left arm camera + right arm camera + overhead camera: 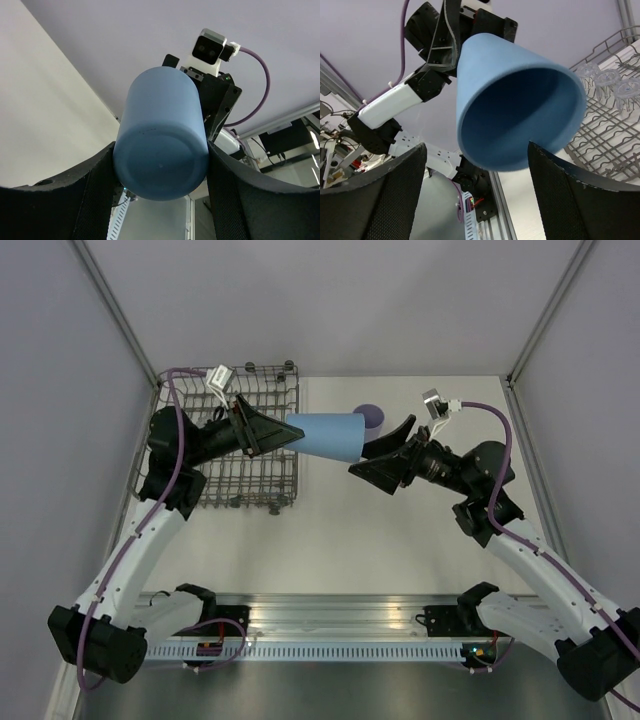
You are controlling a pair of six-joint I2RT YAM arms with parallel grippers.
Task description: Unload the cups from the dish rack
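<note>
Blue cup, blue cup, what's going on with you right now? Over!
Left fingers shut on blue cup, base end, sideways in mid-air. Right fingers open at its mouth, no grip. Nothing in the way; clear cups in dish rack.

There is one blue cup point(325, 435) and one lilac cup point(372, 418). Three clear cups point(609, 79) can be counted inside the single dish rack point(230, 485).

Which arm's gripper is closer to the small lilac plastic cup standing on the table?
Right. The right gripper, open, sits just in front of the lilac cup. The left gripper is farther left, by the grey wire dish rack, clamping a blue plastic cup.
</note>
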